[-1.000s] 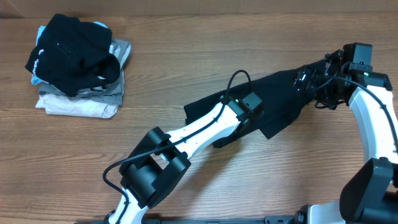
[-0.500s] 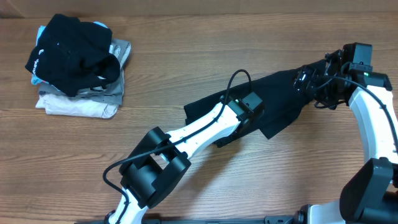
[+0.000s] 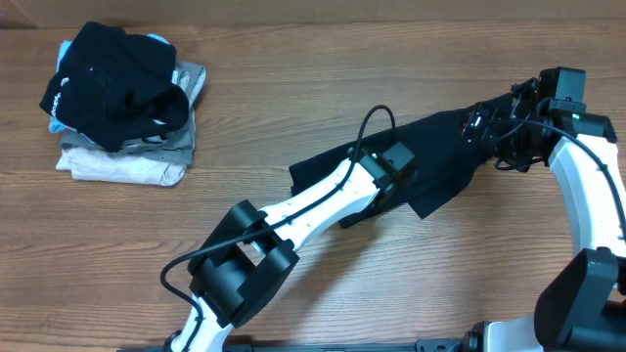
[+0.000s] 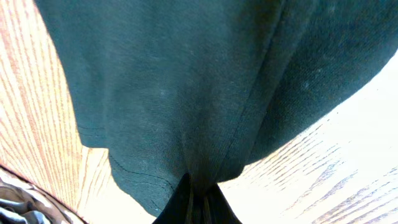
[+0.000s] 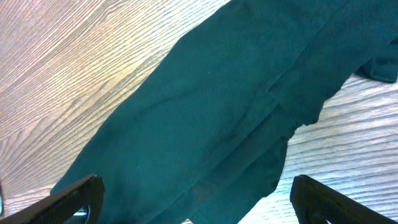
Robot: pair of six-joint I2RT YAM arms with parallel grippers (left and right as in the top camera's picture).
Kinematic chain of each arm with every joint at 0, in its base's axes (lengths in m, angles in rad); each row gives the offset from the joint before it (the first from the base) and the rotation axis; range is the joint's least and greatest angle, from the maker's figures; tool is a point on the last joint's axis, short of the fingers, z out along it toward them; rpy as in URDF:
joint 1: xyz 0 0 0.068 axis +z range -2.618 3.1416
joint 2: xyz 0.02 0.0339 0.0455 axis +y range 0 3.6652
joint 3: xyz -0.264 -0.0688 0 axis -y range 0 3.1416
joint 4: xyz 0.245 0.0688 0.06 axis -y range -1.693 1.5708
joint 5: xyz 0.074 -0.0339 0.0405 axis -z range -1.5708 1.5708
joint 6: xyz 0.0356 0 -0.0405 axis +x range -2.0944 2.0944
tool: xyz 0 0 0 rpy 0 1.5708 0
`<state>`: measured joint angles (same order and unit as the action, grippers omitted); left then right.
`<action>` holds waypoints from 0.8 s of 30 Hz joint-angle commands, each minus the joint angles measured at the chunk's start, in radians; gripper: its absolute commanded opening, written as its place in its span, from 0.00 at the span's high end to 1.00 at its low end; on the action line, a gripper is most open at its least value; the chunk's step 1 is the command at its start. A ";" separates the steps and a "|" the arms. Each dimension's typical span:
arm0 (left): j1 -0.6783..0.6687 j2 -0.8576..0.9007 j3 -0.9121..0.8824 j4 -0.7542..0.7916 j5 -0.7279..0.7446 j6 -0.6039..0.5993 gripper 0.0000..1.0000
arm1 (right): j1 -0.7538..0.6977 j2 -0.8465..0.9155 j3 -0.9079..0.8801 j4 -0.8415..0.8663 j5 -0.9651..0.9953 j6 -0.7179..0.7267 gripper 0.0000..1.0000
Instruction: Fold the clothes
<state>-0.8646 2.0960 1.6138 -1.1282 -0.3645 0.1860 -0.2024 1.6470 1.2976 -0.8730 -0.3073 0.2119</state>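
Clearly, the left gripper (image 4: 198,200) was clamped on a fold of the dark garment (image 3: 442,149). At the garment's other end, the right gripper (image 5: 199,190) had its fingers wide apart.

Dark garment (image 4: 205,81), one fold inside the closed left pincer (image 4: 198,200), over wooden table (image 4: 37,124).
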 commanded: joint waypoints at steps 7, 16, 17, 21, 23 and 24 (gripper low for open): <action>-0.003 -0.017 0.129 -0.051 -0.023 -0.019 0.96 | 0.000 0.003 -0.002 0.007 0.000 -0.003 0.00; 0.109 -0.017 0.308 -0.084 0.056 -0.081 0.96 | 0.000 0.003 -0.002 -0.003 -0.061 -0.004 0.00; 0.129 -0.017 0.314 -0.074 0.092 -0.080 0.96 | 0.002 0.003 -0.002 -0.004 -0.089 -0.005 0.02; 0.233 -0.017 0.315 -0.026 0.322 -0.075 0.96 | 0.063 0.003 -0.003 -0.024 -0.151 -0.007 0.13; 0.258 -0.017 0.315 -0.015 0.387 -0.075 0.96 | 0.105 0.003 -0.003 -0.027 -0.160 -0.006 0.14; 0.268 -0.017 0.315 -0.011 0.415 -0.075 0.96 | 0.126 0.003 -0.003 -0.025 -0.169 -0.002 0.14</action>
<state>-0.6289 2.0960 1.9060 -1.1515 -0.1345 0.1291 -0.1474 1.6470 1.2976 -0.9012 -0.4194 0.2092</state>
